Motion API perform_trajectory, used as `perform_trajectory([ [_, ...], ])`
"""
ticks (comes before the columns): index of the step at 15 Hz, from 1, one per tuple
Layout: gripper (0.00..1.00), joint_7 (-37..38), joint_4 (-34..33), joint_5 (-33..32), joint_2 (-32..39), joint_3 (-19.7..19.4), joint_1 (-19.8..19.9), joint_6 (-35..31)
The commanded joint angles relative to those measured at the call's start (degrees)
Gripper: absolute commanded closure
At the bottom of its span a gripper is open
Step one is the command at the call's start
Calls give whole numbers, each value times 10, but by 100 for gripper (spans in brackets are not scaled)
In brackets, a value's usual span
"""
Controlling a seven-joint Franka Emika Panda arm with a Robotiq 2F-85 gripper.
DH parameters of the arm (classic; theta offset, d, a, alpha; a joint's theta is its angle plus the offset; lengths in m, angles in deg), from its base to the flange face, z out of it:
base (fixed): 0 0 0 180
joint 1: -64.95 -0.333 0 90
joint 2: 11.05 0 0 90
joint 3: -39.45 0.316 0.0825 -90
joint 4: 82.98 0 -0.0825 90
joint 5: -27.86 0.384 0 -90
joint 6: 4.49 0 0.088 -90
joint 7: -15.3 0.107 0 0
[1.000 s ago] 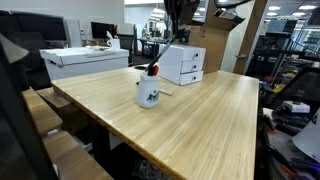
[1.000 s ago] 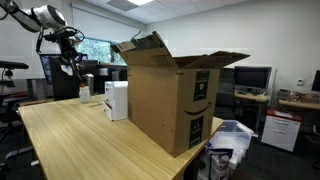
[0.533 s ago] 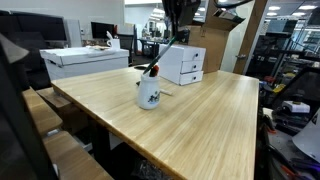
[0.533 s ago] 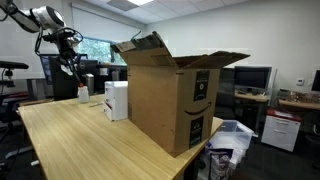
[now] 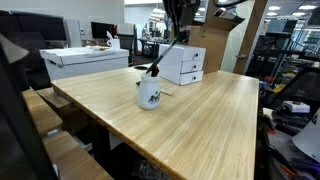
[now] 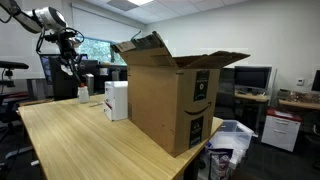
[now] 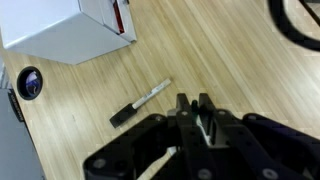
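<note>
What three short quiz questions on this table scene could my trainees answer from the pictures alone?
1. True or false: the marker lies inside the cardboard box.
2. The white mug stands on: A) the cardboard box B) the wooden table C) the white box.
3. In the wrist view, are the jaws of the gripper wide apart or close together?
Key: 1 false, it lies on the table top; 2 B; 3 close together.

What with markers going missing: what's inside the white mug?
In the wrist view the gripper hides the inside of the white mug; a thin dark thing rises at its rim in an exterior view. Its wall hides the bottom.
</note>
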Motion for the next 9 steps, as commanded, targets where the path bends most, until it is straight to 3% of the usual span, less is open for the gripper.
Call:
perform_trajectory([
  [1,94,-11,-16,-13,11,-1,-6,27],
  [9,94,-21,-29,-23,38,4,-16,28],
])
